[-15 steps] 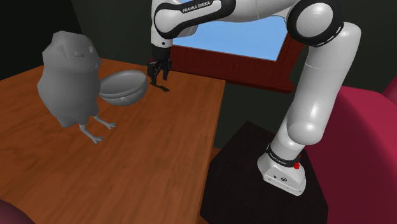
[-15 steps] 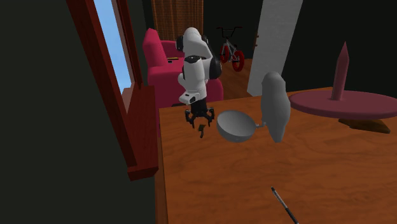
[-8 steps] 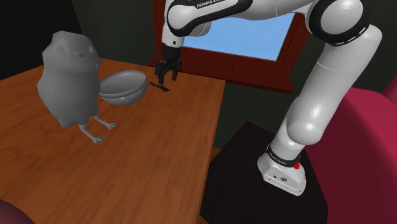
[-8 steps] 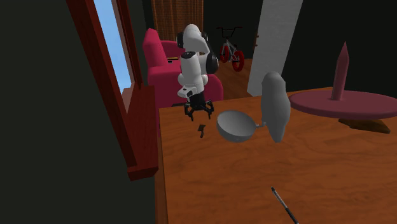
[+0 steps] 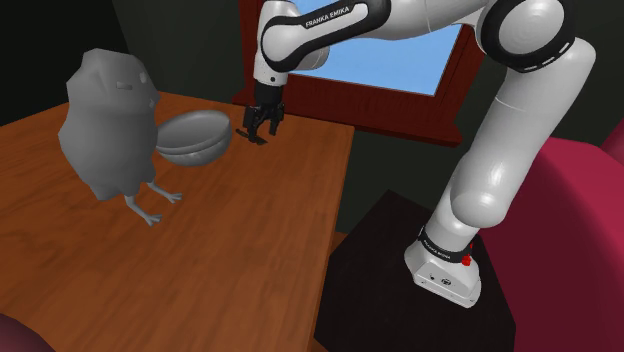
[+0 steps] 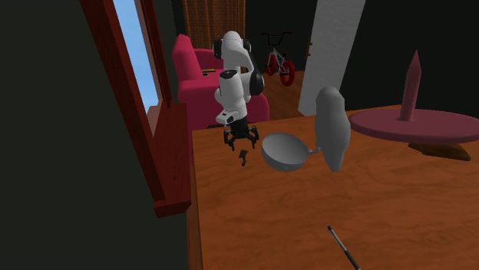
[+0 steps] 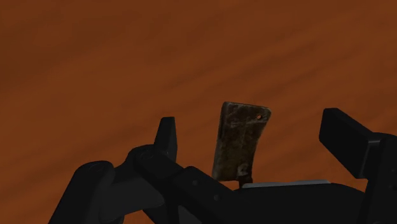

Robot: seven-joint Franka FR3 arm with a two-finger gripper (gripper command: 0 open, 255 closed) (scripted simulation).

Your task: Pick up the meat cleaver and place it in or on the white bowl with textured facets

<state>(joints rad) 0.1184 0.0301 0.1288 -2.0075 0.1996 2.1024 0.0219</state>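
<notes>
Wooden table (image 5: 250,230) under a red-framed window. Meat cleaver (image 7: 240,143) lying flat near the window-side edge, toward the corner by the stand, just beside the grey bowl (image 5: 195,135). Grey bird figure (image 5: 108,125) beyond the bowl, toward the table's middle. Gripper (image 5: 262,127) hovering over the cleaver, fingers spread wide to either side of the blade, gripping nothing. Probably rigid and blade-heavy, so no flex but likely to tip if pinched far out. Lying flat, so little height to catch. Best bet: clamp across the narrow width, close to where blade meets handle. Handle end hidden under the hand, so exact junction unclear.
</notes>
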